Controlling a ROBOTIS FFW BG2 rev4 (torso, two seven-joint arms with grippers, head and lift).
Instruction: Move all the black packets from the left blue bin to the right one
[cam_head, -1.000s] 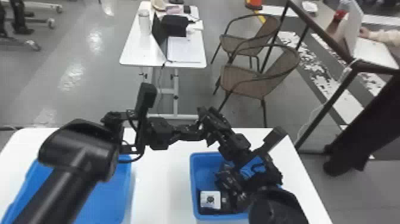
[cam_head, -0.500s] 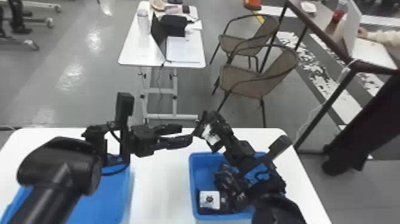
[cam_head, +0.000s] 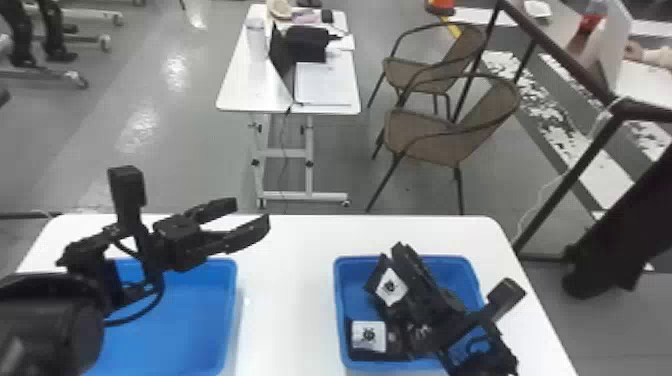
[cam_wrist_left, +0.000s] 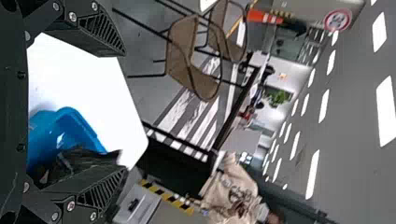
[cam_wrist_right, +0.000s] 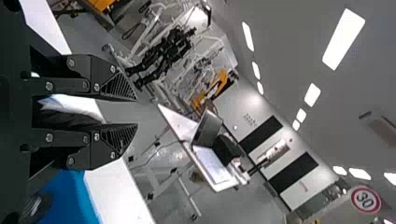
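Grey floor behind, shiny in patches, with a near chair (cam_head: 425, 130), a far chair (cam_head: 410, 75) and a narrow back table (cam_head: 250, 90), cluttered on top: black box (cam_head: 306, 44), papers (cam_head: 322, 82), pale bottle (cam_head: 256, 42). In front, a white table (cam_head: 287, 300) and on it, side by side but well apart, the left bin (cam_head: 229, 300) and the right bin (cam_head: 339, 300), both blue.

Over the far part of the left bin in the head view, the left gripper (cam_head: 252, 210), spread wide and aimed across the table. In the left wrist view, same wide spread of the left gripper (cam_wrist_left: 125, 112), with white tabletop and a corner of blue bin beyond, dark wrapping inside.

Over the right bin, the right gripper (cam_head: 401, 247), drawn narrow around a held packet (cam_head: 391, 287), black with a white label, tilted, near the bin's left side. In the right wrist view, narrow gap at the right gripper (cam_wrist_right: 137, 112), filled farther in by black and pale wrapping. Cannot tell whether the held packet is touching anything beneath.

Down in the right bin, at the near left corner, a lower packet (cam_head: 369, 336), black too, label facing up. More dark shapes beside it, partly behind the right arm; cannot tell how many packets.
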